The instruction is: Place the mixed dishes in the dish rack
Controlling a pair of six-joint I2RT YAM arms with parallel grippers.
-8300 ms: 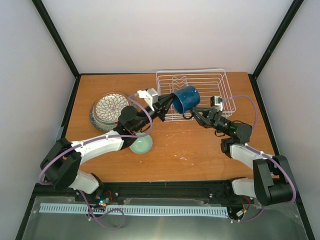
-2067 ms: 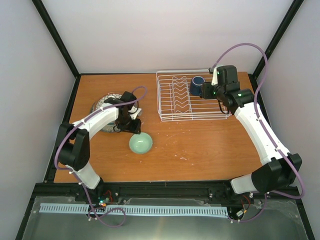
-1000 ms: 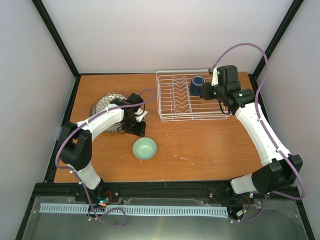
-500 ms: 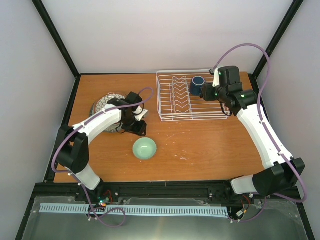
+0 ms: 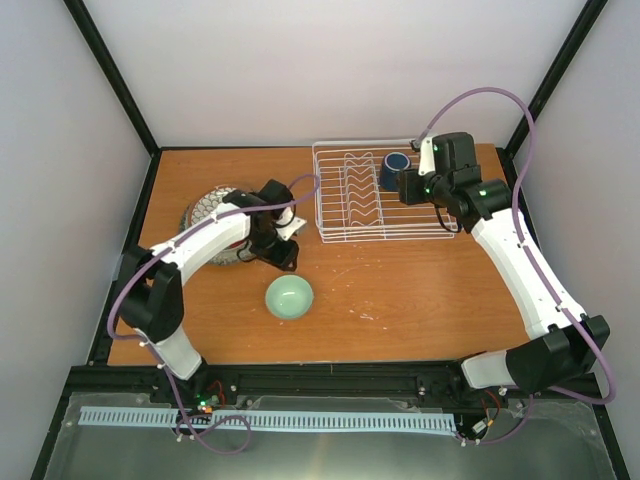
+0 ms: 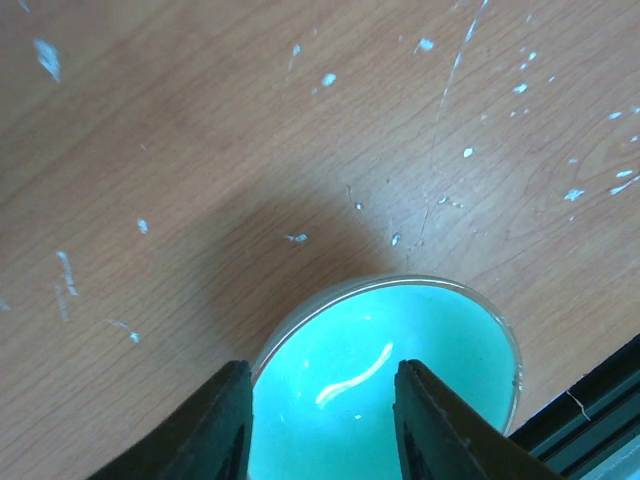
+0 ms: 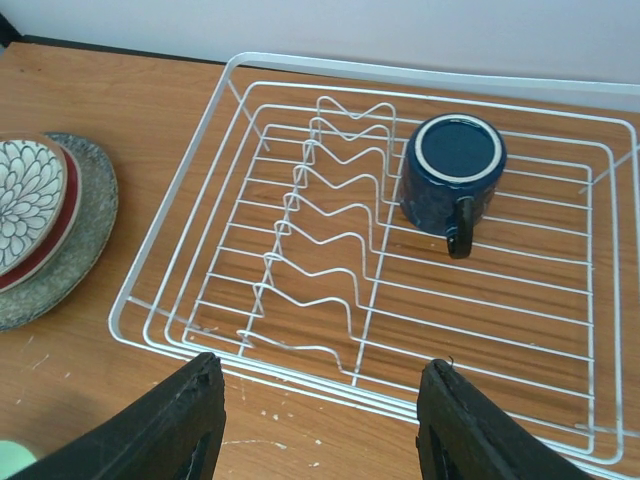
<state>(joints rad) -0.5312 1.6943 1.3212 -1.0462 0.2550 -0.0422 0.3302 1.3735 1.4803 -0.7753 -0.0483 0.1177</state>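
From above, the small pale green bowl (image 5: 289, 296) sits on the bench (image 5: 420, 290) and the dark blue mug (image 5: 394, 171) stands in the dish rack (image 5: 360, 144). At the left wrist, the left gripper (image 6: 320, 425) hangs open above the bowl. At the right wrist, the right gripper (image 7: 325, 430) is open and empty over the rack.

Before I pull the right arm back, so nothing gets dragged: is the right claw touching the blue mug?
Apart. The right wrist view shows the open right claw low in frame, bare rack wires between it and the blue mug.

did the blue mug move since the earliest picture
Yes. The mug went from held above the rack's middle to resting at its far side.
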